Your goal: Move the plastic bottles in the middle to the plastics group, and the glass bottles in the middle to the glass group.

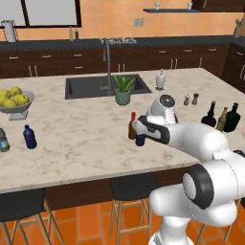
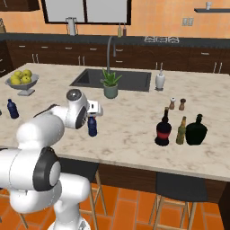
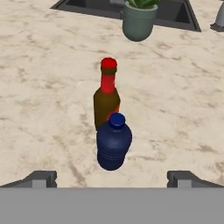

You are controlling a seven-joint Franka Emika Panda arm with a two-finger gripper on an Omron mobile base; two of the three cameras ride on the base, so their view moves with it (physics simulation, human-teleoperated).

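A small dark blue plastic bottle (image 3: 113, 142) stands mid-counter, with a slim brown glass bottle (image 3: 106, 98) with a red cap just behind it. My gripper (image 3: 112, 179) is open, low and close in front of the blue bottle, its fingertips (image 3: 41, 178) wide apart and touching nothing. The base views show the hand (image 1: 146, 128) over this pair (image 2: 92, 126). At the counter's left stands the plastics group: a blue bottle (image 1: 29, 137) and a greyish clear bottle (image 1: 2, 140). On the right, a round black red-labelled bottle (image 2: 163, 130) stands beside the amber bottle (image 2: 181, 130) and the dark green bottle (image 2: 196, 130) of the glass group.
A potted plant (image 1: 123, 91) stands at the sink's (image 1: 86, 87) front edge, behind the pair. A bowl of yellow fruit (image 1: 16, 100) is at far left. Salt and pepper shakers (image 1: 190, 99) and a white dispenser (image 1: 161, 80) sit at back right. Stools stand under the counter's near edge.
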